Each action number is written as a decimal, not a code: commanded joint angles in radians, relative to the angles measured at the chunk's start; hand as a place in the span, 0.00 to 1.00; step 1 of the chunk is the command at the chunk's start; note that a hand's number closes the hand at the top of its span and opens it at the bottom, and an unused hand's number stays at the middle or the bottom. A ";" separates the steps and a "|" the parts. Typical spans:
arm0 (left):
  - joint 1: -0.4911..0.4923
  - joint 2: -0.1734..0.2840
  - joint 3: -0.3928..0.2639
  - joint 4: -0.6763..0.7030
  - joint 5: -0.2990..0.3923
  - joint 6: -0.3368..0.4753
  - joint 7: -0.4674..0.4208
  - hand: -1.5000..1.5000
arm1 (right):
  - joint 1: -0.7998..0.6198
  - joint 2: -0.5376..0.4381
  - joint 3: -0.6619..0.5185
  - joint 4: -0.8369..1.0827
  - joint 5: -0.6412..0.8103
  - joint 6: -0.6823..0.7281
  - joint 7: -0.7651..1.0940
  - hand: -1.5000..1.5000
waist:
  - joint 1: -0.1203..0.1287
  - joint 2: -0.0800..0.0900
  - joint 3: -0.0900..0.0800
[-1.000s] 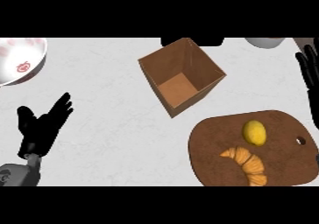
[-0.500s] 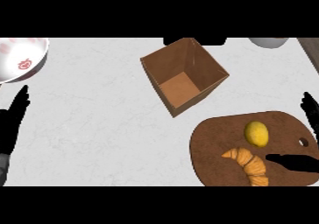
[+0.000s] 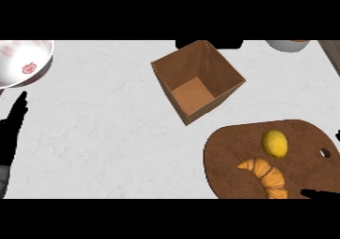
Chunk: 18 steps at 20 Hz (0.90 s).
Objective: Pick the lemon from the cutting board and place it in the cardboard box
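Head view shows a pale marbled counter (image 3: 97, 140) from steeply above. The lemon (image 3: 274, 143) lies on the round brown cutting board (image 3: 228, 158) at the near right, toward the board's far half, with nothing touching it. Just nearer than the lemon, a croissant (image 3: 265, 172) curves across the board toward its near edge, apart from the lemon by a small gap. The cardboard box (image 3: 197, 80) stands open beyond the board, toward the far middle of the counter, its brown floor visible and holding nothing. A white bowl with red markings (image 3: 17, 63) sits at the far left corner, and part of a grey-white cup (image 3: 288, 45) shows at the far right edge.

The left hand (image 3: 7, 135) shows at the left edge, fingers straight and pointing away, holding nothing. Of the right hand (image 3: 324, 194) only a dark fingertip at the near right, over the board's near rim, and a sliver at the right edge show; whether its fingers are open or curled cannot be told, but it has no hold on the lemon.
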 commanded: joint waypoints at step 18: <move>-0.041 -0.050 0.050 0.084 -0.052 -0.052 -0.047 0.50 | -0.301 -0.218 0.260 -0.085 0.368 0.334 0.674 0.00 | 0.009 0.001 -0.002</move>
